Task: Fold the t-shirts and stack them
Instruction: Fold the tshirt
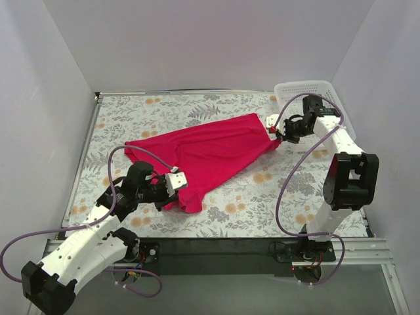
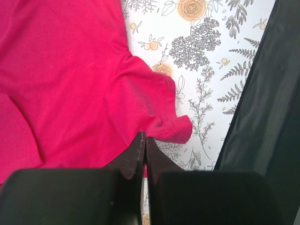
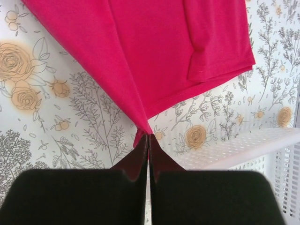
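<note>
The magenta-red t-shirt [image 1: 210, 154] is stretched across the flowered table between my two grippers. My left gripper [image 1: 176, 186] is shut on its near-left hem; in the left wrist view the cloth [image 2: 70, 84] is pinched between the closed fingers [image 2: 144, 140]. My right gripper [image 1: 282, 134] is shut on the near-right corner, which is pulled taut into a point; in the right wrist view the shirt [image 3: 154, 47] narrows down into the closed jaws [image 3: 149, 137]. No neck tag shows.
A white mesh basket [image 1: 308, 88] stands at the back right, right behind my right gripper; its rim shows in the right wrist view [image 3: 243, 145]. The black table front edge [image 2: 272, 117] runs on the near side of my left gripper. Grey walls enclose the table.
</note>
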